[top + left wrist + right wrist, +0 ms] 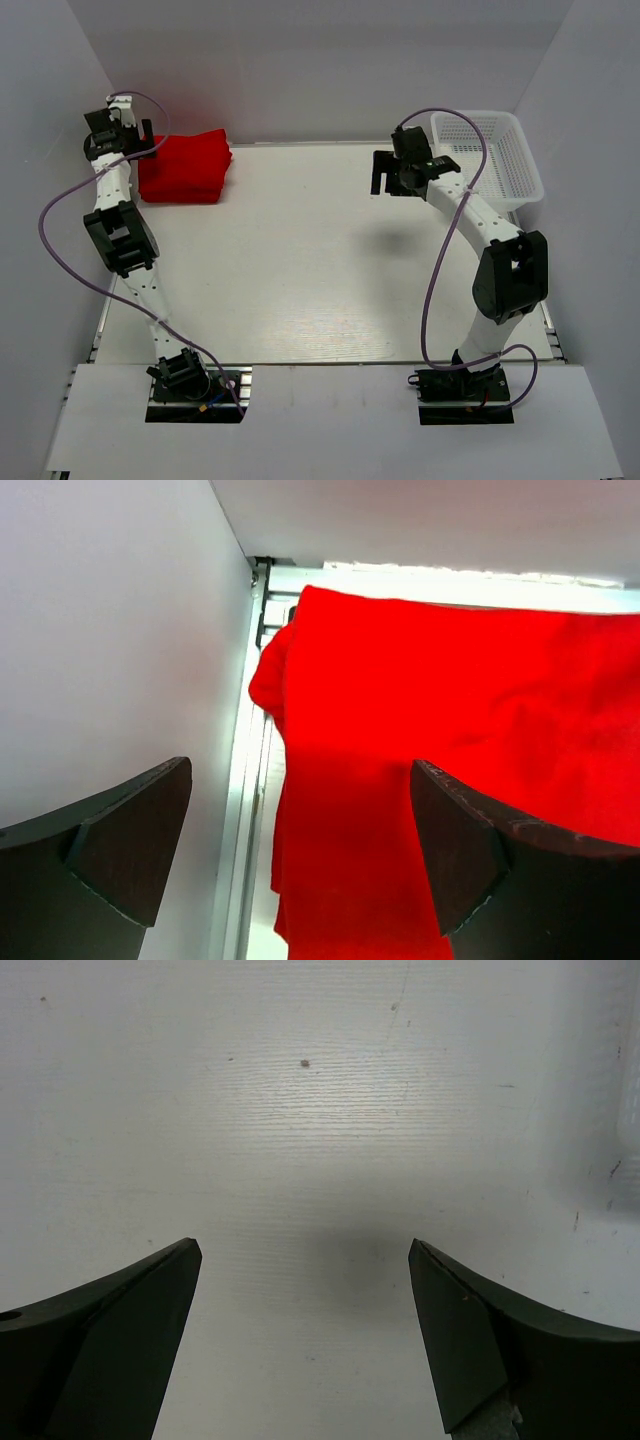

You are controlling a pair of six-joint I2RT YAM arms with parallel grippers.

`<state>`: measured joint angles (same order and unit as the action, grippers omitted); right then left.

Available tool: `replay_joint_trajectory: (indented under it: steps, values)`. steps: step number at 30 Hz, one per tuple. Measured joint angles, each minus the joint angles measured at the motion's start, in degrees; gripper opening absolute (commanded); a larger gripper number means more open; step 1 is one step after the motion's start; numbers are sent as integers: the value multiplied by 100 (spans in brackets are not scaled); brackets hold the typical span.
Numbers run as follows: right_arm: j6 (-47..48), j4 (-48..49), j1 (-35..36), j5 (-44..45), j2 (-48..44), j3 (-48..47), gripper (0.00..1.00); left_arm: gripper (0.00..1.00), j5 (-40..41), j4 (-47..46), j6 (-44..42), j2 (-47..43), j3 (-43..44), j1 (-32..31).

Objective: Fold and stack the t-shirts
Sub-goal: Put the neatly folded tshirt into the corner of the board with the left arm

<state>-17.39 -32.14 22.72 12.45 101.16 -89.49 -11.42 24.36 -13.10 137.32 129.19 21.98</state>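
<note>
Top external: left gripper (147, 140) splayed beside t-shirts (188, 166)

No text, label, brand, number or sign can be read in any view.

A white plastic mesh basket (510, 160), rectangular and open-topped, sits at the far right corner of the flat white table (300, 270), close to the pale grey right wall (600, 120). A matching back wall (320, 60) and left wall (40, 150) close off the other sides. A thin metal rail (100, 330) runs along the table's left edge. A white board (330, 410) spans the near edge. In the right wrist view, the tabletop (320, 1110) shows faint scratches and a small dark speck (305, 1062).
</note>
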Motion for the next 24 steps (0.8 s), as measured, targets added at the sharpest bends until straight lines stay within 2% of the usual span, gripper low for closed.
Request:
replay_joint_trajectory:
  steps: [7,12,18,24]
  values:
    - [35,13,66,-111,4,-13,90,100,-269,-249,313,-55,-269,-9]
    - [63,109,101,-225,2,-13,90,100,-426,-260,450,-575,-1300,-92]
    - [90,442,103,-466,-240,258,90,100,-417,-396,811,-1915,-3053,-280]
    - [85,839,103,-841,-859,949,90,100,-28,-616,1263,-3724,-4527,-654]
